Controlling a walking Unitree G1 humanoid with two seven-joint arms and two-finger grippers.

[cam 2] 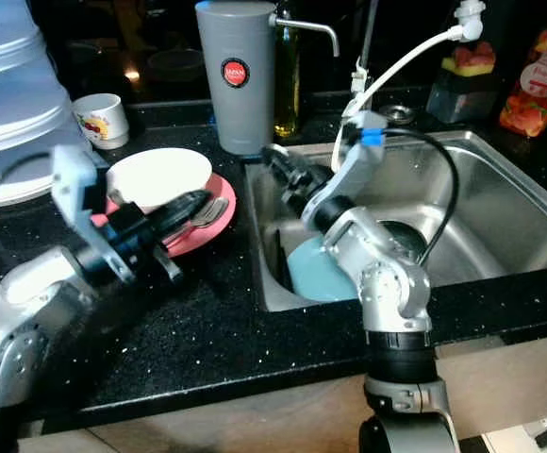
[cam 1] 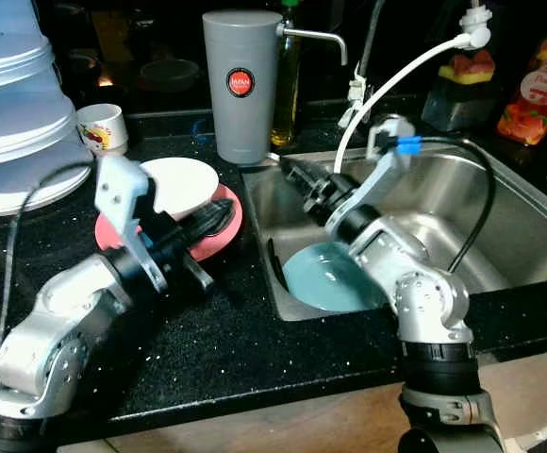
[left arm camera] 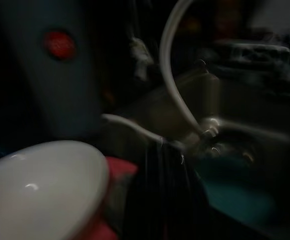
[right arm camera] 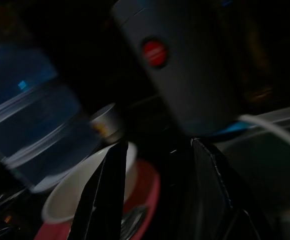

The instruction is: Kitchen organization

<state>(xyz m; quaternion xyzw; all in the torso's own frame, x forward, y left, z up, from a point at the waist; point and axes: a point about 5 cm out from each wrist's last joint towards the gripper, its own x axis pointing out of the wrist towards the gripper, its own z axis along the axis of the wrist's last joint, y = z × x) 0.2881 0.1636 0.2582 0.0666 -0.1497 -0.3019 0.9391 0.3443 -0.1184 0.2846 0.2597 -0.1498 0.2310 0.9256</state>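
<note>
Stainless steel sink [cam 1: 500, 189] holds a teal plate [cam 1: 325, 278] at its left end. On the black counter [cam 1: 236, 330] beside it, a white bowl [cam 1: 184, 181] and cutlery [cam 2: 207, 212] sit on your pink plate [cam 1: 231, 226]. Your left gripper [cam 1: 219, 215] lies over that plate, fingers pressed together. Your right gripper [right arm camera: 157, 165], fingers spread, hovers at the sink's left rim near the grey dispenser [cam 1: 241, 85].

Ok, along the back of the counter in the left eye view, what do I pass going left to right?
small cup → grey canister → oil bottle → white hose → red pouch
</note>
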